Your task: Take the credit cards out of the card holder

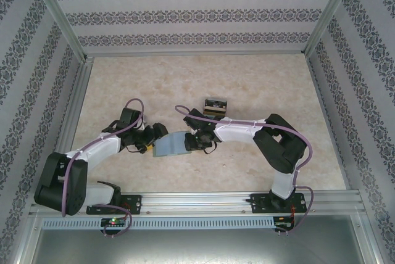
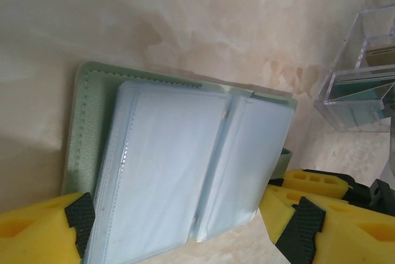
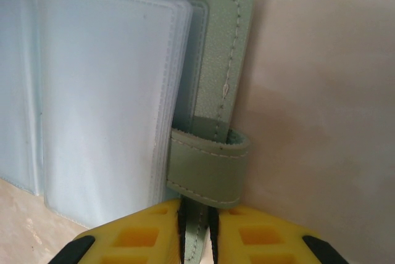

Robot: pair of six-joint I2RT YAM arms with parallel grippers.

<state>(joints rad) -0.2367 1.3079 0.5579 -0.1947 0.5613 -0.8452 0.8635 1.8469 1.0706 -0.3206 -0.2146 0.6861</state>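
Sage stitched card holder splays glossy rectangular plastic sleeves.

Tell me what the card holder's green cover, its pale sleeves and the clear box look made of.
The pale green stitched card holder cover: leather or faux leather, which is unclear; matte fine grain, sewn seam. The pale blue translucent sleeves: soft plastic film, slight sheen, welded edges. The clear rectangular box: rigid plastic, probably acrylic; see-through, crisp bright edges.
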